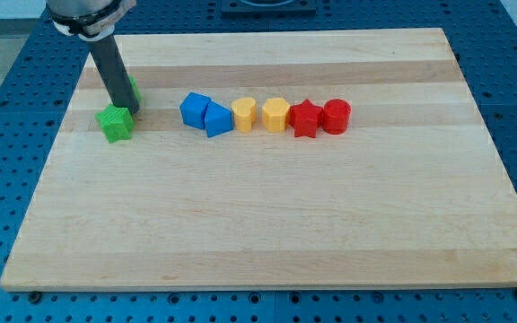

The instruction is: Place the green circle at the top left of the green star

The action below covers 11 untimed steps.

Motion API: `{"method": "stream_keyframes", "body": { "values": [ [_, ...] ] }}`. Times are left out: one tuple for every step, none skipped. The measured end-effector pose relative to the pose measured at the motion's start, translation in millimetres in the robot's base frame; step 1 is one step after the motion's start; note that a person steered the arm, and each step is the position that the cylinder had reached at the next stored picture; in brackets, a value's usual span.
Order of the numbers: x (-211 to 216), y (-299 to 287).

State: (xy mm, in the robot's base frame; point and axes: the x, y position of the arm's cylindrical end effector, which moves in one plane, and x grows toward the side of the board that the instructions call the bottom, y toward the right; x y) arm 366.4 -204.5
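Note:
The green star [115, 123] lies at the view's left on the wooden board. The green circle [135, 92] sits just above and to the right of the star, mostly hidden behind my rod; only a green sliver shows. My tip [124, 107] stands between the two, touching or nearly touching the star's upper right and the circle's lower left.
A row of blocks runs to the right of the star: a blue block [193, 109], a blue triangle [217, 119], a yellow heart-like block [243, 115], a yellow hexagon [275, 114], a red star [305, 118] and a red cylinder [336, 116]. The board's left edge [52, 152] is close.

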Motion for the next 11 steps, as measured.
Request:
{"method": "stream_keyframes", "body": {
  "values": [
    [-17, 49],
    [-41, 73],
    [-60, 50],
    [-41, 22],
    [-32, 17],
    [-69, 24],
    [-76, 2],
    [-35, -22],
    [-20, -30],
    [-31, -12],
    [-26, 25]
  ]
}}
